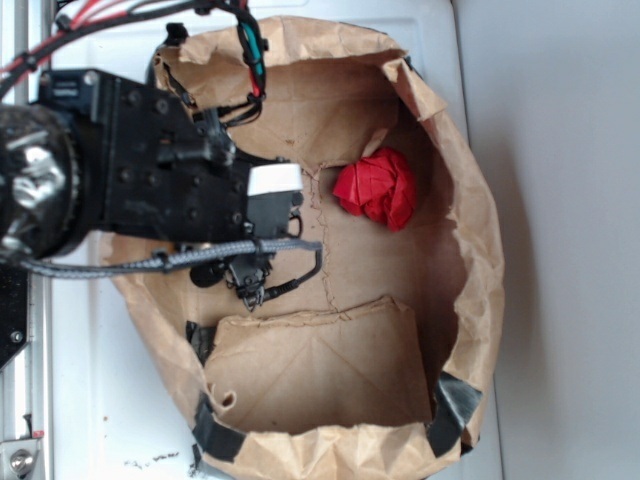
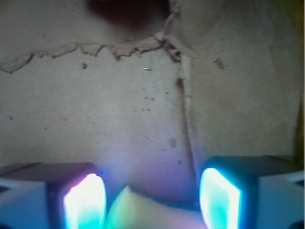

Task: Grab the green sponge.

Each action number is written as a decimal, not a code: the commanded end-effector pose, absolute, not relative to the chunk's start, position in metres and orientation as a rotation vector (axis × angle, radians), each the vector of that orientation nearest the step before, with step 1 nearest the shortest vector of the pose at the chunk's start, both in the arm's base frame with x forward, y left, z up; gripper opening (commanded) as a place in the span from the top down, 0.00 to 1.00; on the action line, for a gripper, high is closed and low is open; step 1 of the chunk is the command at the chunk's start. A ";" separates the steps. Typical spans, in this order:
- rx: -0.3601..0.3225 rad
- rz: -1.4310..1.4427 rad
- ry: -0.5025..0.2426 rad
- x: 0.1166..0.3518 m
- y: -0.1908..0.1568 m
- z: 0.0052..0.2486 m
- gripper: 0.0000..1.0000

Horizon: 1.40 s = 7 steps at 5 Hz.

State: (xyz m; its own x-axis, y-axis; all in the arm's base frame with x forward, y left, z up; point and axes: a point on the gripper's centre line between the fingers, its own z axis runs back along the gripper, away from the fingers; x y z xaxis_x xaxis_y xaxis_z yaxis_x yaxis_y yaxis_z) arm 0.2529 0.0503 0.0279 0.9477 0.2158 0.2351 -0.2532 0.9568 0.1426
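Observation:
The green sponge (image 2: pixel 152 212) shows only in the wrist view, as a pale yellow foam corner at the bottom edge, lying between the two glowing fingers (image 2: pixel 86 202). My gripper (image 2: pixel 151 200) stands open around it, jaws wide apart, with the foam reaching close to both pads. In the exterior view the black arm reaches into the paper bag from the left and the gripper (image 1: pixel 250 285) points down at the bag floor; the sponge is hidden beneath it there.
A red fabric ball (image 1: pixel 378 188) lies on the bag floor to the right of the arm. The torn brown paper bag (image 1: pixel 470 200) walls the area in, with a folded flap (image 1: pixel 320 360) in front. Cables (image 1: pixel 250 50) run along the arm.

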 end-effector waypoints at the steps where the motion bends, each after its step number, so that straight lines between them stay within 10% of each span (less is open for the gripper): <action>1: 0.167 0.237 -0.258 0.265 0.052 0.037 1.00; 4: 0.130 0.238 -0.250 0.267 0.052 0.052 1.00; 7: -0.026 0.275 -0.187 0.272 0.038 0.123 1.00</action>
